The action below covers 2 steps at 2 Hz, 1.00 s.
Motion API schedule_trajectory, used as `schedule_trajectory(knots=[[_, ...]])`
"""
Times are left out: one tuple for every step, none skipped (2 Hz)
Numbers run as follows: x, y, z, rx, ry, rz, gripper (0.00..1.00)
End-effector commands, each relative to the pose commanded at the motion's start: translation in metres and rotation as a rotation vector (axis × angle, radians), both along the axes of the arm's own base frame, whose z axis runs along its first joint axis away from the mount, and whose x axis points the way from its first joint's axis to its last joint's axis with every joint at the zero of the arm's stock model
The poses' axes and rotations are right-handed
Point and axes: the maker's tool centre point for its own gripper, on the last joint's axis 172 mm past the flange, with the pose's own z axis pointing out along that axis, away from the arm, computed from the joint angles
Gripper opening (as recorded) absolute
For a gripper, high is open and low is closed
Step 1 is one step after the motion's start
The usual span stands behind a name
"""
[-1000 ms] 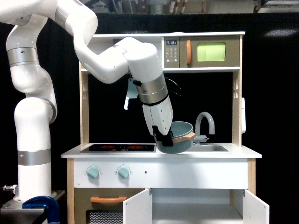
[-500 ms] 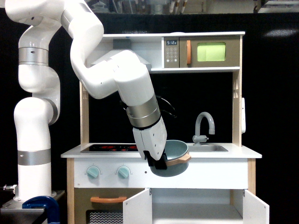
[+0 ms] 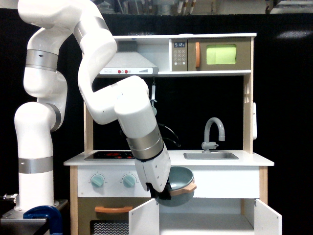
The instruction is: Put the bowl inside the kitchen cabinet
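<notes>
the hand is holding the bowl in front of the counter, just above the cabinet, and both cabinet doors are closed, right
Not quite: the doors are open, not closed. The exterior view shows both white doors of the kitchen cabinet swung outward, with the pale interior visible between them. The rest holds: the hand grips the bowl by its rim in front of the counter, just above the cabinet opening.

arm [image 3: 105, 105]: showing white with silver-grey bands
gripper [image 3: 164, 192]: showing white with black fingers
bowl [image 3: 178, 188]: showing grey-blue with a tan rim band
cabinet doors [image 3: 144, 219]: showing white
microwave [image 3: 211, 55]: glowing with a green window, orange handle
oven handle [image 3: 113, 209]: showing orange
knobs [image 3: 98, 180]: showing pale teal
backdrop [image 3: 288, 122]: showing black
</notes>
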Motion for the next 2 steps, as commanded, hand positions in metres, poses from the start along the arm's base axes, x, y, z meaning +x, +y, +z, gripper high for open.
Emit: schedule_trajectory(knots=[[0.005, 0.013, -0.069, 0.0, 0.0, 0.0, 0.0], [0.044, 0.061, -0.11, 0.0, 0.0, 0.0, 0.0]])
